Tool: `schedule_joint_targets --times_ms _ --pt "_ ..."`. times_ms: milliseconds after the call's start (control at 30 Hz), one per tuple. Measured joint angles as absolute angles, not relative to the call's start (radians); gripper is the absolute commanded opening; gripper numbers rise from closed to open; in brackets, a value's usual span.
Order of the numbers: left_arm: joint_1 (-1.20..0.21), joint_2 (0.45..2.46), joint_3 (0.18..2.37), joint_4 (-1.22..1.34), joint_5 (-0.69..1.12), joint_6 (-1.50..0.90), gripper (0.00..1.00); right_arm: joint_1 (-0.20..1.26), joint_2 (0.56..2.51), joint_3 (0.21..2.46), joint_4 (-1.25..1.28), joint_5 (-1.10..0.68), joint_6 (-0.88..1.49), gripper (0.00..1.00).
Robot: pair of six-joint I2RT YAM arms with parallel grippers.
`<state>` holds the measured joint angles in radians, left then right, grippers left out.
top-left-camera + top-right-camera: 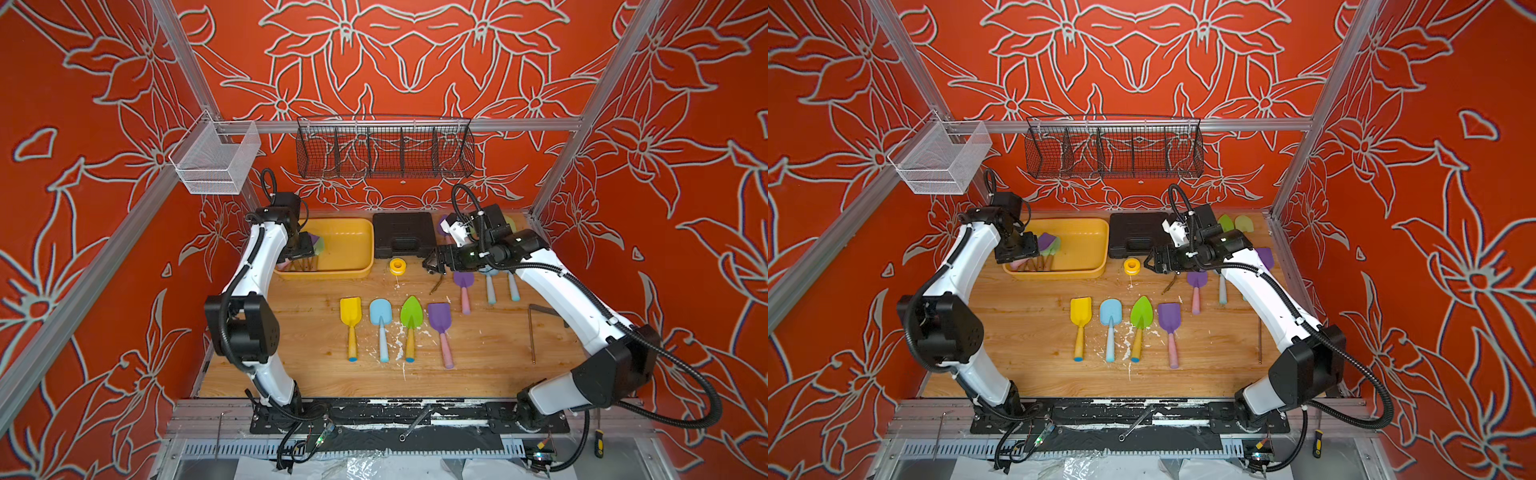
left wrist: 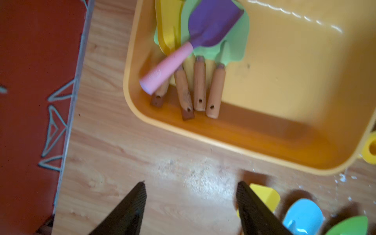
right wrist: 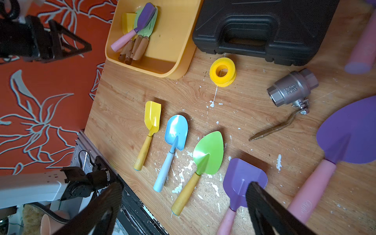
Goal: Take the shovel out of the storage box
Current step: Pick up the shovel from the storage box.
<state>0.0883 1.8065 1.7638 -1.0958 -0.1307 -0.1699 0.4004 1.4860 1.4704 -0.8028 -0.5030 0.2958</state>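
The yellow storage box (image 1: 371, 249) (image 1: 1105, 249) stands at the table's back left. Several shovels lie piled at its left end. On top is one with a purple blade (image 2: 211, 22) (image 3: 145, 15) and a pink handle (image 2: 166, 67). Under it are green and yellow blades with several wooden handles (image 2: 199, 85). My left gripper (image 2: 191, 184) (image 1: 300, 251) hangs above that end of the box, open and holding nothing. My right gripper (image 3: 184, 185) (image 1: 432, 264) hovers open and empty over the table, right of the box.
Several shovels lie in a row mid-table: yellow (image 1: 350, 316), blue (image 1: 380, 316), green (image 1: 411, 316), purple (image 1: 439, 318). A black tool case (image 1: 404, 235) stands beside the box, with a yellow tape roll (image 1: 397, 266) and a metal valve (image 3: 291, 89) before it. Wire baskets (image 1: 384, 147) hang behind.
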Motion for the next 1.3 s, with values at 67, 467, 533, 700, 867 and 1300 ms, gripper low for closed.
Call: schedule_joint_targets --times_ms 67,467,533,700,867,1300 --pt "0.112 1.887 1.833 -1.095 -0.129 -0.12 0.63 0.4 1.486 1.47 -0.803 -0.503 0.296 0.97" --pt "0.178 2.312 2.243 -1.107 -0.094 0.012 0.59 0.4 1.494 1.47 -0.82 -0.503 0.3 0.97" --pt "0.184 2.356 2.277 -1.106 -0.084 0.011 0.57 0.4 1.505 1.47 -0.827 -0.503 0.303 0.97" --pt "0.185 2.416 2.293 -1.108 -0.085 0.012 0.57 0.4 1.525 1.47 -0.831 -0.503 0.315 0.97" --pt "0.186 2.45 2.292 -1.108 -0.099 0.016 0.57 0.4 1.542 1.471 -0.83 -0.503 0.322 0.97" --pt "0.192 2.463 2.277 -1.123 -0.125 0.02 0.44 0.4 1.58 1.502 -0.833 -0.503 0.339 0.97"
